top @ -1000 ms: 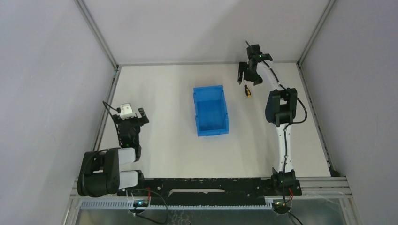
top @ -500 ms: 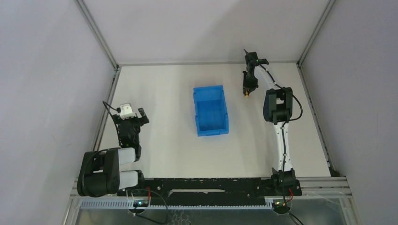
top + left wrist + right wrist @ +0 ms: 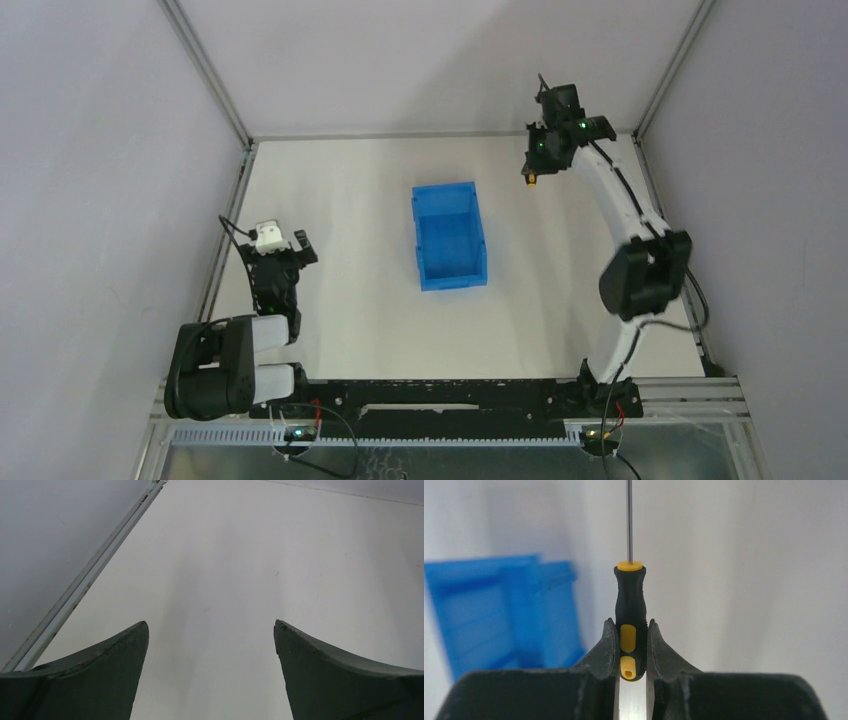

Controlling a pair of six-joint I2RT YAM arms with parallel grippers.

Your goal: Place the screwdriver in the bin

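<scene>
The screwdriver [image 3: 630,595] has a black-and-yellow handle and a thin metal shaft pointing away from the camera in the right wrist view. My right gripper [image 3: 630,625] is shut on the butt end of its handle. From above, the right gripper [image 3: 538,165] hangs over the table's far right part, and the screwdriver's yellow end [image 3: 533,181] shows just below it. The blue bin [image 3: 449,235] stands open-topped at mid table, left of that gripper and nearer to the arm bases; the blurred bin [image 3: 499,615] also shows from the wrist. My left gripper [image 3: 211,625] is open over bare table, and from above the left gripper [image 3: 280,262] stays at the left.
Grey walls with aluminium frame rails [image 3: 228,215] enclose the white table on three sides. A rail [image 3: 85,582] runs close beside the left gripper. The arm bases sit on a black bar [image 3: 440,392] at the near edge.
The right gripper closed on the screwdriver lying on the table and raised it. The right arm's elbow swung out to the right. The left arm stayed still.
</scene>
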